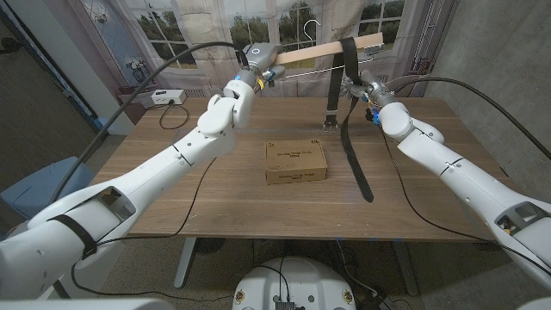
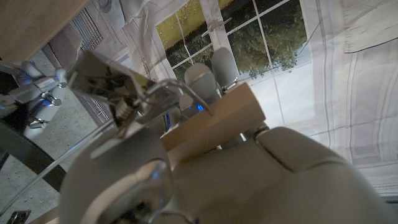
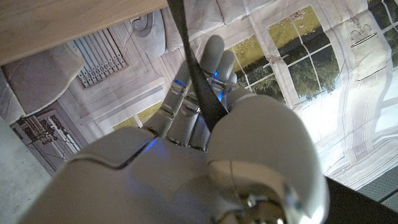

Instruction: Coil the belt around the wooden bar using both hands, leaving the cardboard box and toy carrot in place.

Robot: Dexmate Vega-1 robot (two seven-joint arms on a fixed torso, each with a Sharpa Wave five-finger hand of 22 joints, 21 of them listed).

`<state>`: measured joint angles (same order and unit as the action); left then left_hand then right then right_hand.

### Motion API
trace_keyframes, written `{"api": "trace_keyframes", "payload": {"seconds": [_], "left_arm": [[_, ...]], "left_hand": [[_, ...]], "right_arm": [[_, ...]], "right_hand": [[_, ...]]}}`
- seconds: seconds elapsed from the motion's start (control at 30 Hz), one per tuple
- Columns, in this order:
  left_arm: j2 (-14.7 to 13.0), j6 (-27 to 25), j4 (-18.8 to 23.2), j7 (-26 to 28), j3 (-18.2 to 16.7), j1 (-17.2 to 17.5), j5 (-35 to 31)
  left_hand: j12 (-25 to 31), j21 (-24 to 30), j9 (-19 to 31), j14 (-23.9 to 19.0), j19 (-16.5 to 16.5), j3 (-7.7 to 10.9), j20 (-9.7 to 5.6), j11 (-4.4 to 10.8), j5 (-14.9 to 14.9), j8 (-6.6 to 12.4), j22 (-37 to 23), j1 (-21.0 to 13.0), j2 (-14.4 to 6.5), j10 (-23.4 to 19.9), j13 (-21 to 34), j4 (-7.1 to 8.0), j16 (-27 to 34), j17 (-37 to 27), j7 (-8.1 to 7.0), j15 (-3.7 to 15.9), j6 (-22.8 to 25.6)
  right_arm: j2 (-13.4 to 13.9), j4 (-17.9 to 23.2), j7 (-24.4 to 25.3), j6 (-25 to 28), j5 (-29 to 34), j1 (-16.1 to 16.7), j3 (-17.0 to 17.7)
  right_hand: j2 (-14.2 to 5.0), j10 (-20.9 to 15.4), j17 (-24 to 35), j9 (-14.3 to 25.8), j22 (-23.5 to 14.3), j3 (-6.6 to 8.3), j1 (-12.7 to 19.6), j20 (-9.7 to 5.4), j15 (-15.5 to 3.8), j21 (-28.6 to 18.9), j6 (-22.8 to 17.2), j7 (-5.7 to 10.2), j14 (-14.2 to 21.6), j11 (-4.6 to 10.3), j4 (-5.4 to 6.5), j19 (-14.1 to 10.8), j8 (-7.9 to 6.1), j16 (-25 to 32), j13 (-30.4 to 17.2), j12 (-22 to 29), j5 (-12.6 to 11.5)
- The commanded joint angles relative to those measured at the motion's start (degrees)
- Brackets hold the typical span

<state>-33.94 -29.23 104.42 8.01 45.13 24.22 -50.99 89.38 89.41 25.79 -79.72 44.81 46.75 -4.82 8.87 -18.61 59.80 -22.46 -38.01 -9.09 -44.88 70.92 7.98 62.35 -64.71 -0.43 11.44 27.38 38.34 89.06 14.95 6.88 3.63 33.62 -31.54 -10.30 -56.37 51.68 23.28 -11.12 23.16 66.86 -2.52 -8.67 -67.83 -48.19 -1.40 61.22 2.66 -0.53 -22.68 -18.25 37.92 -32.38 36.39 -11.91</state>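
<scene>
My left hand point(image 1: 256, 57) is raised above the table's far edge and grips the left end of the wooden bar point(image 1: 323, 52); the bar point(image 2: 214, 121) runs across its fingers in the left wrist view. A black belt point(image 1: 346, 52) is draped over the bar. Its buckle end point(image 1: 331, 120) hangs down, and the longer strand point(image 1: 356, 164) trails onto the table. My right hand point(image 1: 358, 84) is just below the bar and holds that strand; the belt point(image 3: 198, 87) runs between its fingers point(image 3: 186, 106). The cardboard box point(image 1: 295, 162) lies flat mid-table, apart from both hands.
A white device point(image 1: 164, 96) with cables sits at the table's back left corner. A printed window backdrop point(image 1: 172, 34) hangs close behind the table. Black arm cables trail over the wooden table point(image 1: 215, 207). A blue chair point(image 1: 26, 194) stands off the left edge.
</scene>
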Motion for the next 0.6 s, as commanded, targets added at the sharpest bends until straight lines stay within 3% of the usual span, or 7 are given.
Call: {"api": "trace_keyframes", "payload": {"seconds": [0.03,0.6], "left_arm": [[-1.95,0.32,2.81,-15.4,-0.16,-1.15,2.64],[-3.42,-0.82,4.2,-26.09,0.6,-2.81,2.08]], "left_hand": [[0.38,0.03,0.11,0.0,0.52,0.13,-5.05,0.04,0.09,0.46,-0.11,0.11,-0.51,0.0,0.1,0.17,0.16,-0.04,0.29,0.19,0.1],[0.36,0.02,-0.3,-0.01,0.4,0.24,-4.77,-0.37,-0.07,0.64,-0.14,0.13,-0.37,0.07,0.08,0.13,0.42,-0.36,0.45,0.2,0.09]], "right_arm": [[-2.99,-5.03,3.95,1.0,3.65,-6.14,-0.74],[-2.55,-4.34,6.33,1.04,8.86,-11.2,-0.98]], "right_hand": [[-0.29,-0.49,0.45,0.09,0.07,0.37,0.29,-2.17,-3.58,-0.41,-1.94,1.62,-2.23,-0.04,0.32,0.14,-0.04,-0.14,0.27,-0.11,0.14],[0.12,-0.07,1.11,0.11,0.39,0.84,-0.05,-2.55,-3.67,-0.87,-2.19,2.34,-2.78,0.03,0.68,0.75,0.46,-1.18,0.94,-0.62,0.25]]}}
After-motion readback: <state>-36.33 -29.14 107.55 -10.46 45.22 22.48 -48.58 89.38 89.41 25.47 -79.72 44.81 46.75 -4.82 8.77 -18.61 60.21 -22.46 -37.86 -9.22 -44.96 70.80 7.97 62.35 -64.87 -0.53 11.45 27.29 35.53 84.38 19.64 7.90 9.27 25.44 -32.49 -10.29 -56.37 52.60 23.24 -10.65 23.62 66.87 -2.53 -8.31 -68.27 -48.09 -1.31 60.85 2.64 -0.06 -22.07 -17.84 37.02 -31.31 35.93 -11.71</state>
